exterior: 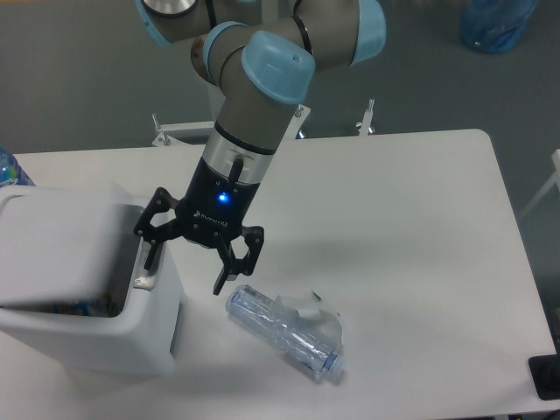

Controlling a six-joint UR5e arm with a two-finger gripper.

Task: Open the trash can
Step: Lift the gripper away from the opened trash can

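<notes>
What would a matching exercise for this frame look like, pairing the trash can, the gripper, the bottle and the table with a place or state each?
Things:
1. trash can
2. gripper
3. crushed clear bottle
4. table

Descriptions:
A. lying on its side on the tabletop, right of the bin
B. white surface bearing everything else
C. fingers spread, one at the bin's right rim
D. lid raised, dark inside showing

Pairs: 1-D, 2-C, 3-A, 4-B
</notes>
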